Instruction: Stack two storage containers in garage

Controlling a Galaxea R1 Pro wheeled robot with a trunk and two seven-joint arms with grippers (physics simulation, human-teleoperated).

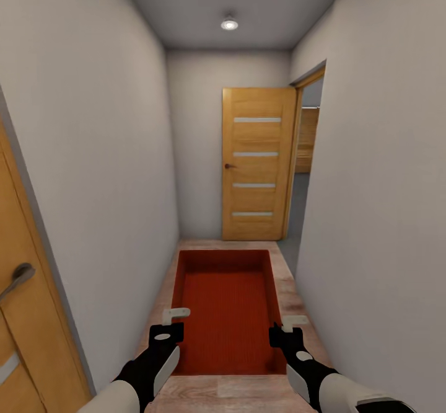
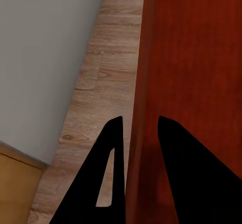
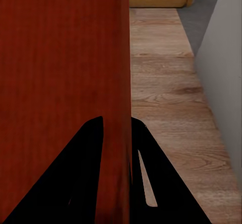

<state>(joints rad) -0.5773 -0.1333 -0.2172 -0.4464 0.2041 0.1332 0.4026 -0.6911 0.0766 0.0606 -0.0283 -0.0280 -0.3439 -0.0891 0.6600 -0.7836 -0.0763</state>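
I hold one red-orange storage container (image 1: 226, 307) low in front of me, open top up, over the light wood plank floor (image 1: 291, 276) of a narrow corridor. My left gripper (image 1: 172, 323) is shut on its left wall, and my right gripper (image 1: 286, 329) is shut on its right wall. In the left wrist view the left gripper (image 2: 140, 120) straddles the thin red wall of the container (image 2: 191, 57). The right wrist view has the right gripper (image 3: 117, 120) clamped the same way on the container (image 3: 60, 57).
White walls stand close on both sides. At the corridor's end a wooden door (image 1: 257, 165) stands swung open beside a doorway (image 1: 308, 152) on the right, with grey floor (image 1: 297, 208) beyond. Another wooden door with a lever handle (image 1: 18, 276) is at my near left.
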